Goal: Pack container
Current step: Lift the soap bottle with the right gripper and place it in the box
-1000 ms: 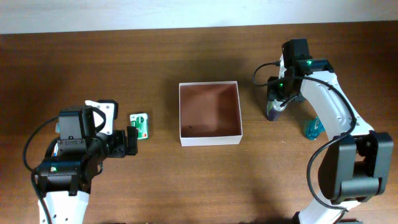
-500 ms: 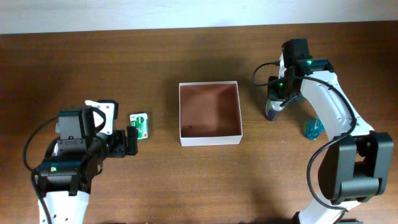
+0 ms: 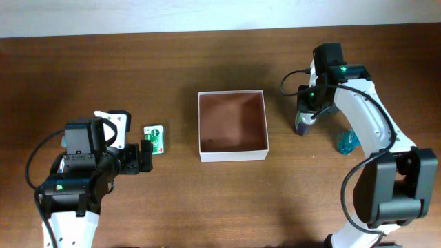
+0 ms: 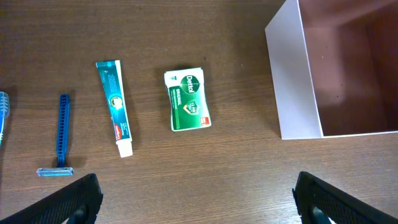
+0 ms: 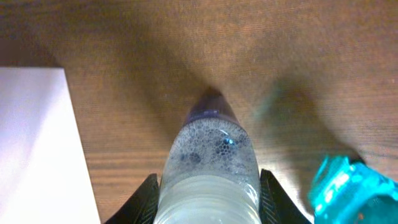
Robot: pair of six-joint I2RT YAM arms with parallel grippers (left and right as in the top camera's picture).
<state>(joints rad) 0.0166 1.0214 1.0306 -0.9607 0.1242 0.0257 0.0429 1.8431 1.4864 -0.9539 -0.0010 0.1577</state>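
Fingers (image 5: pixel 144 202) of the right gripper (image 5: pixel 209 202) are pressed against both sides of a clear bottle (image 5: pixel 209 163), so the bottle is firmly grasped between jaws closed only to its width. Foamy liquid is seen inside the bottle, and its purple lower end is pointed down at the wooden table (image 5: pixel 124 50); whether that end touches the wood cannot be told. A teal object (image 5: pixel 345 190) is seen just beside the bottle on 1 side, and a white wall of the container (image 5: pixel 37 143) on the other.

In the left wrist view, the left gripper (image 4: pixel 196 183) is held wide open above the table with nothing between its 2 fingers (image 4: pixel 74 199). Beyond it, 4 items are laid apart on the wood: a green soap packet (image 4: pixel 186 101), a toothpaste tube (image 4: pixel 114 106), a blue razor (image 4: pixel 60 137), and a pale blue object (image 4: pixel 3 115) cut off at the frame edge. The container is seen farther off to the side, clear of the soap packet.

From overhead, the container is placed at the middle of the table, between the 2 arms, with its brownish-pink floor (image 3: pixel 232 120) bare apart from a small dark speck. The bottle is held just outside the container's wall on the right arm's side.
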